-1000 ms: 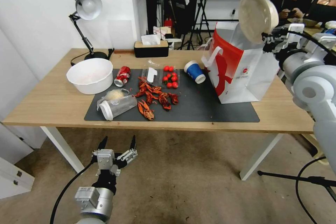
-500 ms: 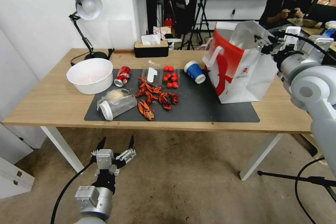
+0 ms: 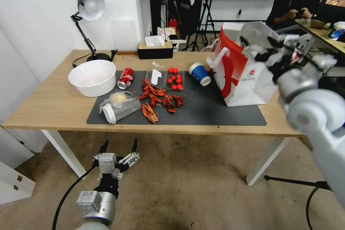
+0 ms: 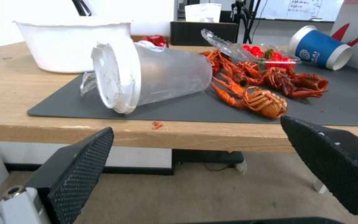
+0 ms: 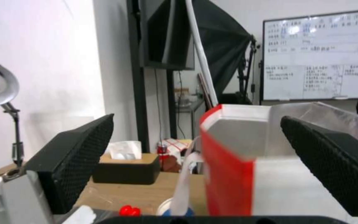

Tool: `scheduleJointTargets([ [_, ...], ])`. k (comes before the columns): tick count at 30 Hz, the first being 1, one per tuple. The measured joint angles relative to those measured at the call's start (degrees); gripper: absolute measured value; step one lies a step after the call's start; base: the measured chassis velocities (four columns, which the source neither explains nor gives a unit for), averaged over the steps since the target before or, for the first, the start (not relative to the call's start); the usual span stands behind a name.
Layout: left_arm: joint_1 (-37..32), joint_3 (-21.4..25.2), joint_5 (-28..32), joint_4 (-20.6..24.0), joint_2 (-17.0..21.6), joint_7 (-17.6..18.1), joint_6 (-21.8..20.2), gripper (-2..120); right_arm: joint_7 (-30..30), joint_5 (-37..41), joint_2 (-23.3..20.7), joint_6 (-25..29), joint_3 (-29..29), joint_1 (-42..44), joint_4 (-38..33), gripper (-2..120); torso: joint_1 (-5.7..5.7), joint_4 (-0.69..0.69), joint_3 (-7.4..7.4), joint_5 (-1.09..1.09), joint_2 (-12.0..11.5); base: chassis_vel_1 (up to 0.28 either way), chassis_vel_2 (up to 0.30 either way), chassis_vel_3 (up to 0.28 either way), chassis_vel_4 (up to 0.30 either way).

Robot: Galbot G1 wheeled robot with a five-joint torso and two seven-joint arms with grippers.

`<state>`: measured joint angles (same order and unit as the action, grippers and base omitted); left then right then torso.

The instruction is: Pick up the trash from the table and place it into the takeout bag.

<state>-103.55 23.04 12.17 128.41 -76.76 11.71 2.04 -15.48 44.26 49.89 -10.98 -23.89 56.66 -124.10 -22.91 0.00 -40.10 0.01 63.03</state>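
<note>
The table (image 3: 54, 104) carries one dark mat (image 3: 215, 111). One takeout bag (image 3: 248, 79) stands upright at the mat's right end, mouth open. The right gripper (image 3: 260, 48) is at the bag's mouth, fingers spread wide, holding nothing. The left gripper (image 3: 120, 151) is held in front of the table's front edge, fingers likewise wide apart and empty. Trash on the mat: one lidded plastic cup (image 3: 120, 109) lying on its side, one blue paper cup (image 3: 199, 73) tipped over near the bag, one red soda can (image 3: 125, 78) beside one white bowl (image 3: 92, 77).
</note>
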Motion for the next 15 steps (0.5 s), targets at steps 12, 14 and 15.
scheduleJointTargets([
  [12,0.1,-0.1,0.2,-1.4,-0.2,-0.3,1.2,100,4.5,-17.0,8.1,15.0,-1.8,25.1,-0.3,100,0.0,-0.02,0.0,-0.02,0.0,0.0,0.0,0.0,0.0],
  [14,0.3,-0.1,0.3,-1.6,-0.1,-0.3,1.3,100,4.6,-18.8,9.2,16.6,-1.8,27.7,-0.1,100,0.0,0.0,0.0,-0.02,0.0,0.0,0.0,0.0,0.0],
  [15,0.4,-0.2,0.3,-1.7,-0.1,-0.3,1.3,100,4.6,-20.6,10.2,18.3,-1.8,30.5,0.1,100,0.0,0.0,0.0,0.0,0.0,0.0,0.0,0.0,0.0],
])
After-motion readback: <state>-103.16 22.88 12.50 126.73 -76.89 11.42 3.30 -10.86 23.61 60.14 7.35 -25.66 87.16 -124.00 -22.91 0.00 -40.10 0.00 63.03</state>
